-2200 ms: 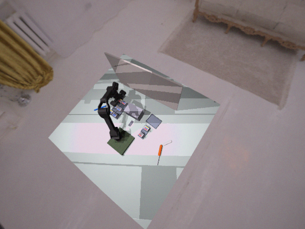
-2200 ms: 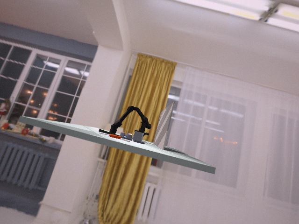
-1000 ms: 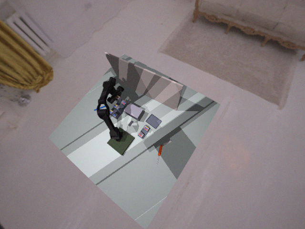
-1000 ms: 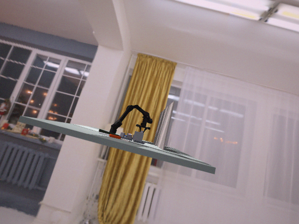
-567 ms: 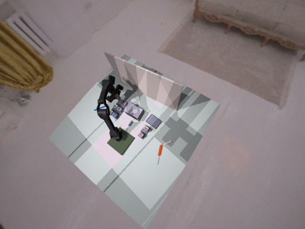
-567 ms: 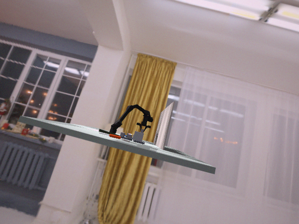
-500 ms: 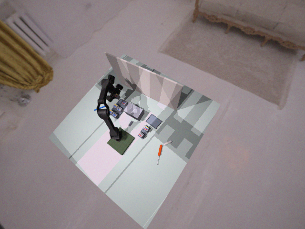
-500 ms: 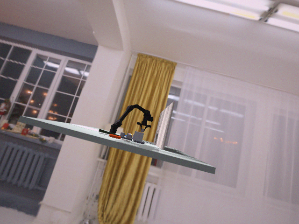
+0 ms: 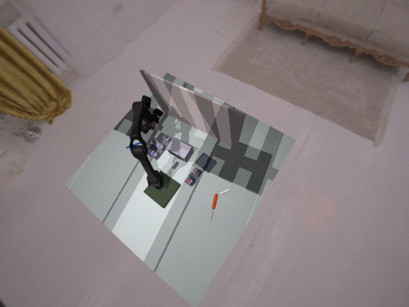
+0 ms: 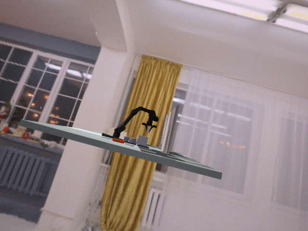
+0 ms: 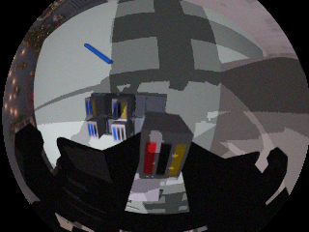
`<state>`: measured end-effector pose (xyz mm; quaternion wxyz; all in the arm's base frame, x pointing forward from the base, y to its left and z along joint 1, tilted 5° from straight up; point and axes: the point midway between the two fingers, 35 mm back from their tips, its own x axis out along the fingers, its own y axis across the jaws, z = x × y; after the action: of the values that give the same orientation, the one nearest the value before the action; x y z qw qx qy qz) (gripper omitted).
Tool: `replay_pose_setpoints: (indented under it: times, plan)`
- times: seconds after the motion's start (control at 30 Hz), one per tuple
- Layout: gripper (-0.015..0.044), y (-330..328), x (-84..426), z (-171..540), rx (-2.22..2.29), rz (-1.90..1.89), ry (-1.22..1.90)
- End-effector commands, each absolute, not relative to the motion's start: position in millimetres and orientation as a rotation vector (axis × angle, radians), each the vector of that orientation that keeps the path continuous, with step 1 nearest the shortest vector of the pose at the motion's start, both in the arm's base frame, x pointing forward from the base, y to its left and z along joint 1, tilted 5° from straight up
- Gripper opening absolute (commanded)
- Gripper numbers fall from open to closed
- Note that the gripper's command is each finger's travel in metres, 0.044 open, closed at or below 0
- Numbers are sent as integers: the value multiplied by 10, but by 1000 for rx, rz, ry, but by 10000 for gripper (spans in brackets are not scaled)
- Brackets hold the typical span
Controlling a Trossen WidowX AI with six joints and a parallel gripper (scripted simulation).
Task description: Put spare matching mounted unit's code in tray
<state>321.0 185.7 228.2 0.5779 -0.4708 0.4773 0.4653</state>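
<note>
My gripper [image 9: 153, 125] [image 10: 148, 130] [image 11: 161, 138] is shut on a grey spare, held raised above the table. That spare [image 11: 166, 127] shows red, black and yellow bars in the wrist view. Several other grey spares with coloured bars stand in a dark rack [image 11: 155, 102] beyond it; one spare [image 11: 93, 130] has blue and dark bars. A flat dark square tray [image 9: 206, 162] lies right of a pale open box [image 9: 180, 149] [image 10: 142, 140]. Two barred units [image 9: 192, 176] sit in front of the tray. I cannot tell which is the mounted unit; no back code is readable.
A tall panel [image 9: 198, 114] [image 10: 169, 130] stands behind the box. A blue pen [image 9: 133, 144] [image 11: 98, 53] lies beyond the rack. An orange screwdriver [image 9: 215, 201] and a white stick [image 9: 224, 191] lie at the right. The arm stands at a green mat [image 9: 168, 193].
</note>
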Motion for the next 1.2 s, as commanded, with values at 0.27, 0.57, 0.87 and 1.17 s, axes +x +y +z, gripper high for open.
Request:
replay_pose_setpoints:
  times: [0.27,0.57,0.87,1.17]
  plan:
    - [0,1270,3482,2269,-1099,1069,1134]
    - [0,737,3613,2228,-1053,1024,1161]
    - [0,184,3688,2195,-1067,1027,1164]
    - [0,-374,3683,2166,-1076,1025,1168]
